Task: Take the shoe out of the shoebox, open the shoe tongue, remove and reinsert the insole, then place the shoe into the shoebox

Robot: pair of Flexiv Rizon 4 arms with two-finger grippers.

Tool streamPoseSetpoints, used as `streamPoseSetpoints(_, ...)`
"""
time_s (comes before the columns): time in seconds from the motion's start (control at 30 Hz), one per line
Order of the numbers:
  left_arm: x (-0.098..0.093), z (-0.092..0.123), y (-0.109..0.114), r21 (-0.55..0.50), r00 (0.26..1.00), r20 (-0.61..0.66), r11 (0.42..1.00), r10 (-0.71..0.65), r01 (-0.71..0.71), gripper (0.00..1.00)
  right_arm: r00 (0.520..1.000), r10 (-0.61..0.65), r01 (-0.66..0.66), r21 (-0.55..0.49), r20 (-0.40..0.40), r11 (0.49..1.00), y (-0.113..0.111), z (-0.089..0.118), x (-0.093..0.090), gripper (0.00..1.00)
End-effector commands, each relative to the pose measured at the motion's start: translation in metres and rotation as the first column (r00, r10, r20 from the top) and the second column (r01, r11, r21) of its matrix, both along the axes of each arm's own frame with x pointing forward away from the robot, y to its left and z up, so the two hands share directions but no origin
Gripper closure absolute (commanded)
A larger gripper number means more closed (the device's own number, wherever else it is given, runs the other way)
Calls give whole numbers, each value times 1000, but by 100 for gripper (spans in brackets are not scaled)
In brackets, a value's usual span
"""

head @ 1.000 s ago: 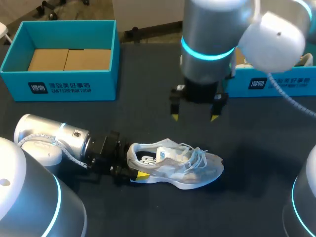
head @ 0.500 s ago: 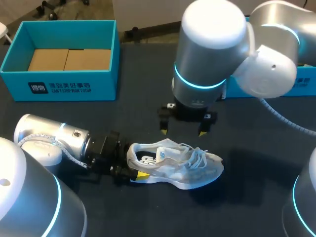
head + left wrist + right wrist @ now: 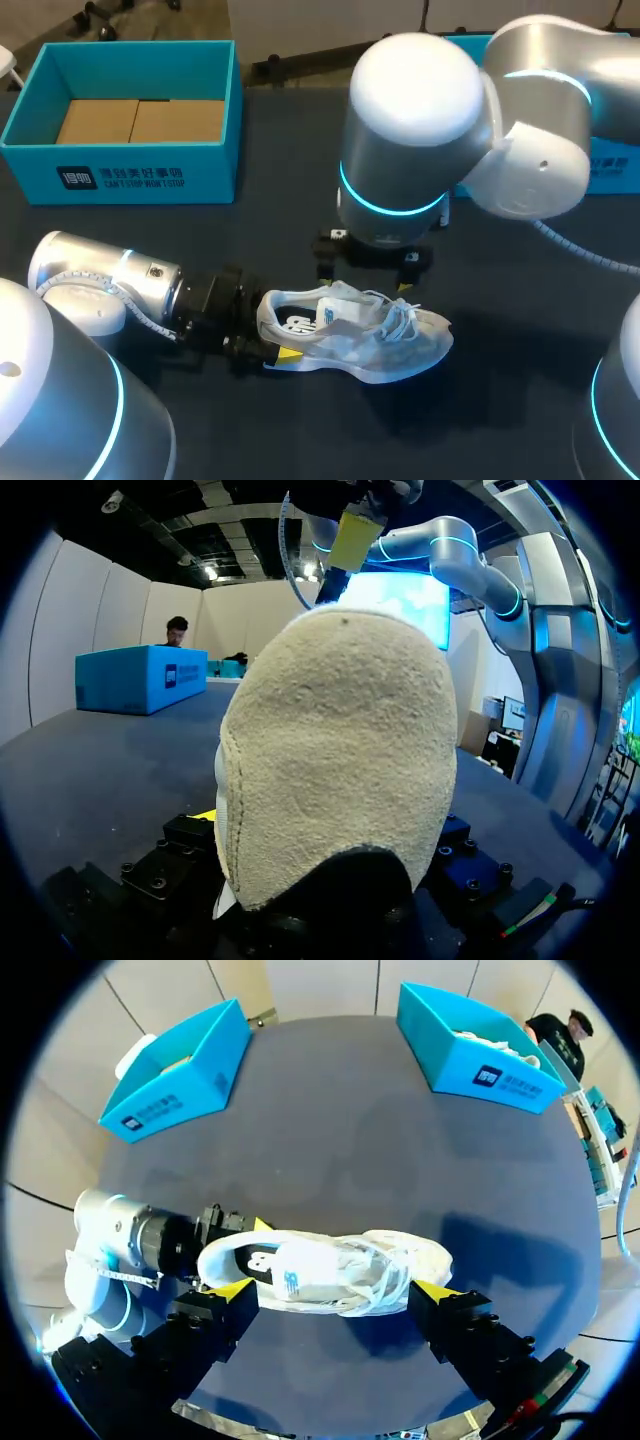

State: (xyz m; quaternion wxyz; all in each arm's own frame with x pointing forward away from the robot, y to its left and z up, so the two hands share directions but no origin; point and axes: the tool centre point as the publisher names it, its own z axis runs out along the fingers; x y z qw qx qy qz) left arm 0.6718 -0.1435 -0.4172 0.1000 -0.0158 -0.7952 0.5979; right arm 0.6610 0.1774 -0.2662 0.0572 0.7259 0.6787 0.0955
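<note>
A white mesh sneaker rests on the dark table, heel toward my left arm, its opening and loose laces facing up. My left gripper lies low along the table and is shut on the heel. In the left wrist view the suede heel fills the space between the fingers. My right gripper hangs open just above the shoe's tongue. In the right wrist view the right gripper has its yellow tips spread along the shoe, not touching it.
A teal shoebox with cardboard inside stands at the back left. A second teal box sits at the back right, partly behind my right arm. Both boxes, the one on the left and the other, show ahead of the right gripper.
My right arm has come down and toward me, bringing its open gripper from well above the table to just over the shoe. The left gripper and shoe have not moved.
</note>
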Motion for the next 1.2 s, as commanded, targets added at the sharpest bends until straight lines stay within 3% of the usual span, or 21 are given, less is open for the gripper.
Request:
streamPoseSetpoints(0.03,-1,-1,1,0,1000,1,1000,1,-1,100,997,-68,69,-37,21,997,29,-12,-7,0)
streamPoseSetpoints(0.2,-1,-1,1,0,1000,1,1000,1,-1,100,997,-72,72,-81,2,994,48,-19,-7,0)
streamPoseSetpoints(0.43,-1,-1,1,0,1000,1,1000,1,-1,100,998,-36,33,-76,-44,997,70,-46,-4,0)
streamPoseSetpoints(0.57,-1,-1,1,0,1000,1,1000,1,-1,100,993,-78,64,-156,-91,986,77,-54,-2,0)
streamPoseSetpoints(0.97,-1,-1,1,0,1000,1,1000,1,-1,100,992,-72,50,-196,-104,979,79,-65,-3,0)
streamPoseSetpoints(1.2,-1,-1,1,0,1000,1,1000,1,-1,100,986,-133,100,-289,-96,952,71,-75,-2,0)
